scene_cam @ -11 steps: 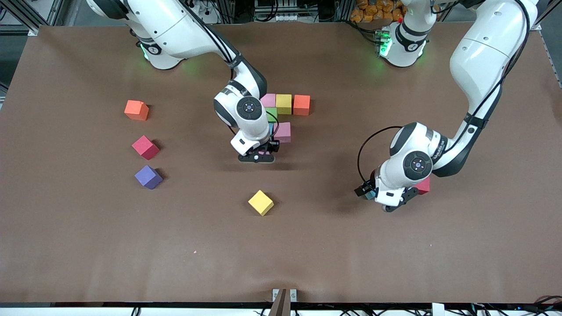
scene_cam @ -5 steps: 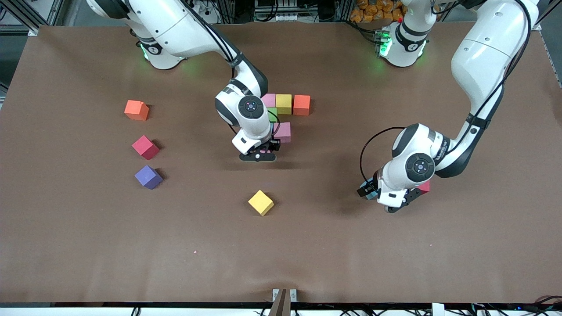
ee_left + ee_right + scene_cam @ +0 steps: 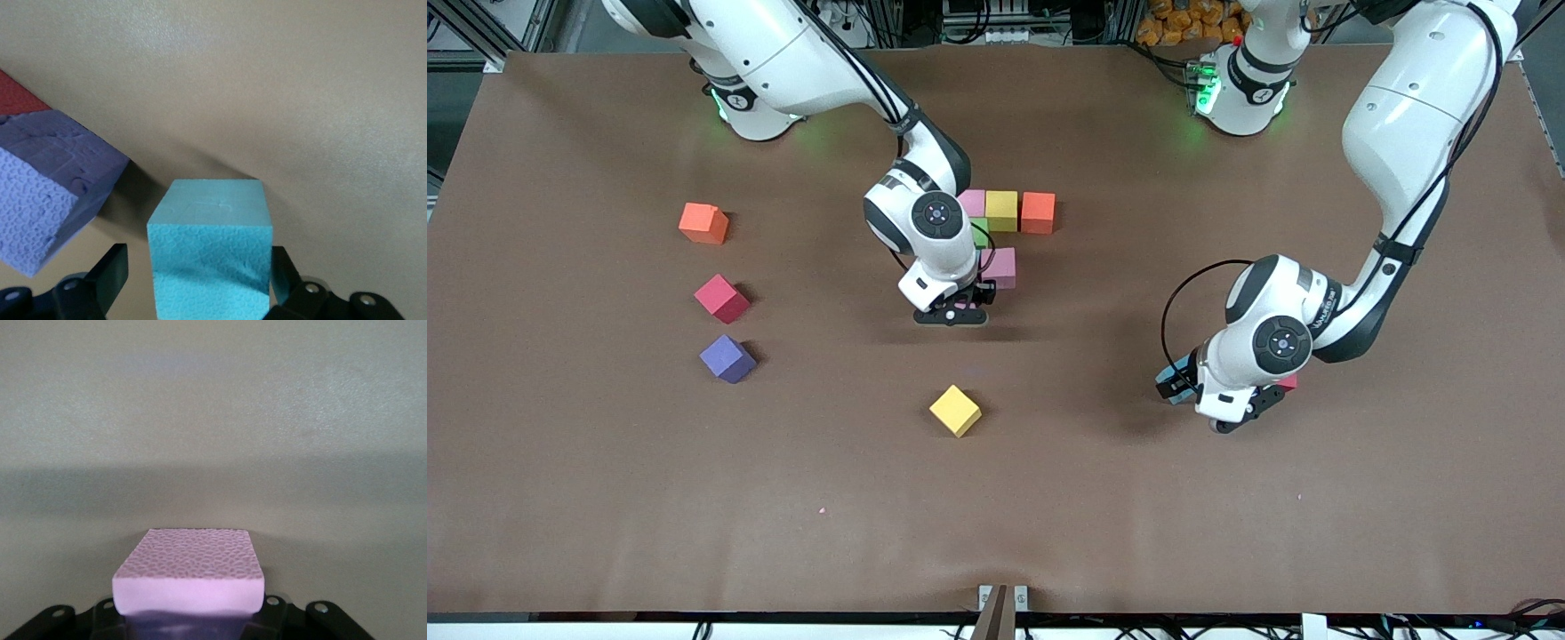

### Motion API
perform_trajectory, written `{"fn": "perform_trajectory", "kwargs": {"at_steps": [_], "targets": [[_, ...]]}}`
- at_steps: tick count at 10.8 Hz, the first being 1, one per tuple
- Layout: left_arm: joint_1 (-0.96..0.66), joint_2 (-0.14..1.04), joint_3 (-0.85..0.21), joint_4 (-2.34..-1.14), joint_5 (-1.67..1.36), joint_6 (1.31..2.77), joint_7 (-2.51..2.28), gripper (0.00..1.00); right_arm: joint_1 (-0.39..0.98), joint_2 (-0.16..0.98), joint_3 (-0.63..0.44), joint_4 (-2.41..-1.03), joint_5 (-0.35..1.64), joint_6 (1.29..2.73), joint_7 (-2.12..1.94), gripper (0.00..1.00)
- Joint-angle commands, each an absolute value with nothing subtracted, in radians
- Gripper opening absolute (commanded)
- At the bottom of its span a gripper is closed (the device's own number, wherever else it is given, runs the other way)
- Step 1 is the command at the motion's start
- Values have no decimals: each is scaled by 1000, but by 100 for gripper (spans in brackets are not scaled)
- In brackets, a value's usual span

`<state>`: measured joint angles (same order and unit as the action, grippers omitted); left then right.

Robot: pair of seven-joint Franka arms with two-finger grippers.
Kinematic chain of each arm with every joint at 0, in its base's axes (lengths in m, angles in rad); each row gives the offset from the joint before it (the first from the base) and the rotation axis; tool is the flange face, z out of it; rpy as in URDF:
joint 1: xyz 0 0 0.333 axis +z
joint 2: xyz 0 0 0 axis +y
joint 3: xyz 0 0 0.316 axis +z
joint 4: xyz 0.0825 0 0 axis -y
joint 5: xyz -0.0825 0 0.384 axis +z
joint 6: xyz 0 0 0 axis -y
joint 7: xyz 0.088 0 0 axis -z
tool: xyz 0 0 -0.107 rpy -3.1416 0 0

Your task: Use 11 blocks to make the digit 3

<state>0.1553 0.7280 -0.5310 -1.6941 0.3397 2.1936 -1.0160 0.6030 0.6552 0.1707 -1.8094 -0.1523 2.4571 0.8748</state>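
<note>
My left gripper (image 3: 1232,416) is low over the table at the left arm's end. It is open around a blue block (image 3: 210,247): one finger (image 3: 112,272) stands off it, the other is close against it. Next to that block lie a purple block (image 3: 47,193) and a red block (image 3: 1287,383). My right gripper (image 3: 951,315) is shut on a pink block (image 3: 189,577), just above the table beside the partly built digit 3. That figure shows a row of pink (image 3: 971,202), yellow (image 3: 1001,211) and orange (image 3: 1038,212) blocks, then green (image 3: 980,233) and another pink (image 3: 1001,267), with the right arm hiding part of it.
Loose blocks lie toward the right arm's end: orange (image 3: 703,223), red (image 3: 722,298) and purple (image 3: 727,358). A yellow block (image 3: 955,410) sits mid-table, nearer the front camera than the figure. The brown table (image 3: 1049,516) is bare along its near edge.
The left hand has shifted slightly toward its own end of the table and settled around the blue block. The right hand has crept a little closer to the figure with the pink block.
</note>
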Motion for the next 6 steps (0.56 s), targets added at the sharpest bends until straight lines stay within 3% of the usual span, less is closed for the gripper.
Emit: {"fn": "perform_trajectory", "kwargs": {"at_steps": [1, 2, 3, 6], "targets": [[146, 735, -528, -1680, 331, 2177, -1025, 49, 629, 663, 164, -1819, -163, 2456, 891, 24], [146, 732, -528, -1680, 324, 2177, -1073, 31, 629, 664, 164, -1821, -163, 2456, 891, 24], [144, 726, -529, -1681, 327, 2177, -1150, 23, 630, 664, 164, -1819, -163, 2456, 891, 24], [100, 695, -540, -1690, 324, 2174, -1364, 15, 635, 666, 164, -1819, -163, 2459, 894, 24]]}}
